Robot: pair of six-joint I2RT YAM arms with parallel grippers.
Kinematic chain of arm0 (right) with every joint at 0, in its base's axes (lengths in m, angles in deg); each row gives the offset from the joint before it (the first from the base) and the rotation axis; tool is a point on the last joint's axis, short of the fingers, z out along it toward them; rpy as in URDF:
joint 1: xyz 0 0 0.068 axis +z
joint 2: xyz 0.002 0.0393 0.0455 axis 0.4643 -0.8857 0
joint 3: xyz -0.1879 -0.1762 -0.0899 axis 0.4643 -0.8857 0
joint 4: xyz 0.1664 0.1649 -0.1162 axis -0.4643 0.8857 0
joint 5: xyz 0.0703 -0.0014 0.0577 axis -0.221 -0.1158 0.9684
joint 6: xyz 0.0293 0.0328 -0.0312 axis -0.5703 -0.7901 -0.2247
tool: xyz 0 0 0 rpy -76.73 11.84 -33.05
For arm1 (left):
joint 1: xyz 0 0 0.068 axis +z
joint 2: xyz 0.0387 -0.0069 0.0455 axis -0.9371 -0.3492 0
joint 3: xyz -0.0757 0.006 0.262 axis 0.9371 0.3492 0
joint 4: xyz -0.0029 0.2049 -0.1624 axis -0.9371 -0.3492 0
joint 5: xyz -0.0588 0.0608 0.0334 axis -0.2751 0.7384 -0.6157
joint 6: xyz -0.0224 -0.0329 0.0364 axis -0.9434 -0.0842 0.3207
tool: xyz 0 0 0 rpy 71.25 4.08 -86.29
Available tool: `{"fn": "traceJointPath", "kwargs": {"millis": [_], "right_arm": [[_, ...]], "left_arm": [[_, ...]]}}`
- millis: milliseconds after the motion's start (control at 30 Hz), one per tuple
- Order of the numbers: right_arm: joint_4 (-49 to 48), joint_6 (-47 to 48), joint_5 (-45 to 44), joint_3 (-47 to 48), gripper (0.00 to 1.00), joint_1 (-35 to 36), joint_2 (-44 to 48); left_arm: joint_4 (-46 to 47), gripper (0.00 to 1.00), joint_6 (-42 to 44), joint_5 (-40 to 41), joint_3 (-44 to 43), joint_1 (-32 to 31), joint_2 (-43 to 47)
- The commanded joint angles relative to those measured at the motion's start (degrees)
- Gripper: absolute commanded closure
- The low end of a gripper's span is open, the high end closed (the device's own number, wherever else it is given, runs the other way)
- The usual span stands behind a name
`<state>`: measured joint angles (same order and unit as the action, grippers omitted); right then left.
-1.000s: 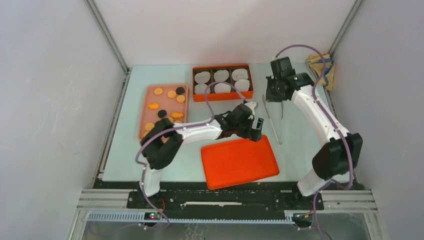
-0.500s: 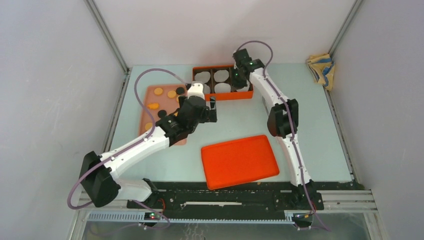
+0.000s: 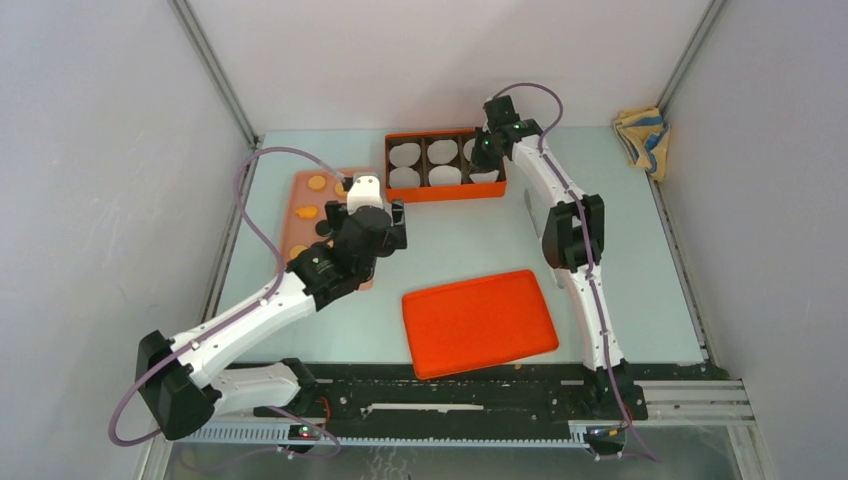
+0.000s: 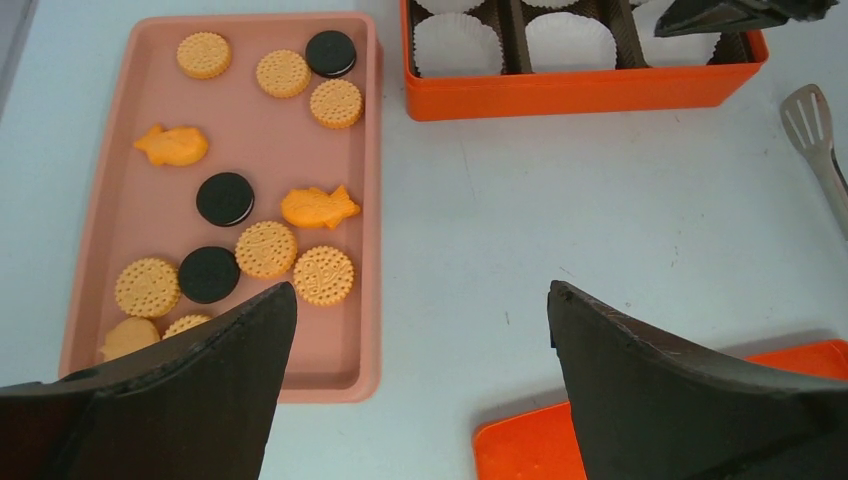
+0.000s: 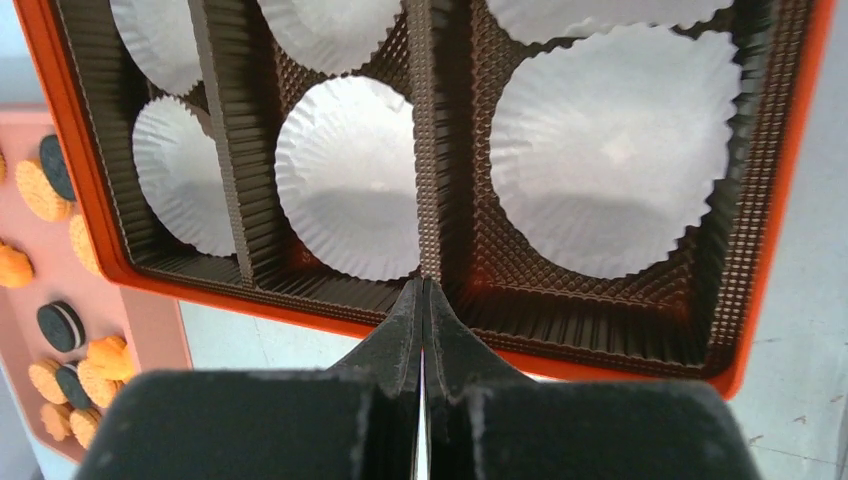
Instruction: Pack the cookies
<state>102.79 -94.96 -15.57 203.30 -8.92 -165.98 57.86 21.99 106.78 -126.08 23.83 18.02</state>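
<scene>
1. Cookies (image 4: pixel 265 248) (round orange biscuits, black sandwich ones and a couple of fish-shaped pieces) lie scattered in the pink tray (image 4: pixel 370 150), left of the orange box (image 4: pixel 585 92).
2. The left gripper (image 4: pixel 420 292) hovers near the tray's right rim, fingers spread wide and empty.
3. The right gripper (image 5: pixel 423 292) has its fingers pressed together on nothing, tips over a divider of the box, whose compartments hold white paper cups (image 5: pixel 350 180).
4. An orange lid (image 3: pixel 480 322) lies flat near the arm bases, and a slotted metal utensil (image 4: pixel 812 115) lies right of the box.
</scene>
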Motion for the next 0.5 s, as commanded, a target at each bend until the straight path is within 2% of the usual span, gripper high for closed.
{"fn": "traceJointPath", "kwargs": {"millis": [0, 200, 467], "right_arm": [[1.51, -2.78, 0.86, 5.33, 1.00, -1.39, -1.05], [2.93, -1.19, 4.64, -0.88, 1.00, -2.62, -1.70], [5.93, 2.42, 5.05, -5.48, 1.00, -1.90, -0.33]], "left_arm": [[0.71, 0.00, 0.94, 3.25, 1.58, -0.22, 1.90], [-1.50, 0.00, 1.11, 3.57, 0.09, -0.23, -0.01], [-2.42, 0.00, 1.89, 5.41, 0.01, -0.14, -0.41]]}}
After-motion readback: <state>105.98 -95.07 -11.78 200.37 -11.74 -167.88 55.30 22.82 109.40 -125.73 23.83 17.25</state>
